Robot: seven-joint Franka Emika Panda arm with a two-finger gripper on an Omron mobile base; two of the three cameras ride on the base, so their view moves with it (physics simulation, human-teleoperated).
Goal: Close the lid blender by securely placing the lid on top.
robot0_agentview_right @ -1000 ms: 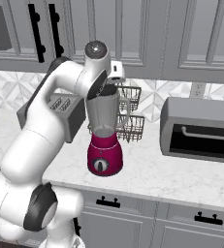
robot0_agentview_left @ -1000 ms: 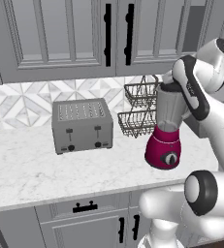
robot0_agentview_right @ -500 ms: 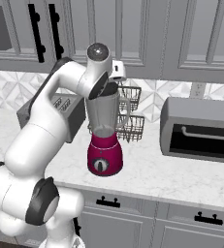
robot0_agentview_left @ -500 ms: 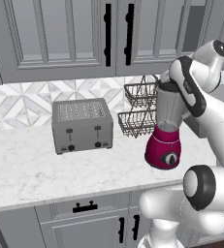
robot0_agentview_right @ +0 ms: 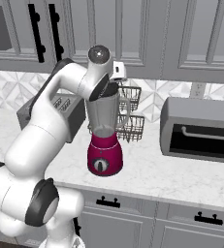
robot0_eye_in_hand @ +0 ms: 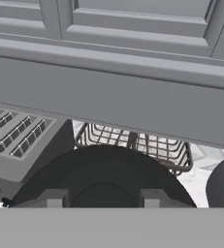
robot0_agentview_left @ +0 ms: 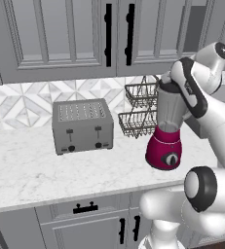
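Observation:
The blender (robot0_agentview_left: 165, 150) stands on the counter, with a magenta base, a black dial and a grey translucent jar (robot0_agentview_right: 105, 114) that has a side handle. My gripper (robot0_agentview_left: 168, 83) is right over the jar's mouth, shut on the lid (robot0_eye_in_hand: 104, 167), a round black disc. In the right base view the lid (robot0_agentview_right: 107, 90) lies at the jar's rim and looks a little tilted. In the hand view the two fingertips (robot0_eye_in_hand: 54, 198) rise on either side of the lid's raised centre. Whether the lid is fully seated cannot be told.
A boxy grey toaster (robot0_agentview_left: 82, 125) stands left of the blender. A two-tier wire basket (robot0_agentview_left: 138, 109) sits just behind the jar against the tiled wall. A grey toaster oven (robot0_agentview_right: 200, 128) stands to the right. Upper cabinets (robot0_eye_in_hand: 133, 29) hang close above the hand.
The arm has shifted only very slightly. The lid stays at the jar's rim in the shut gripper.

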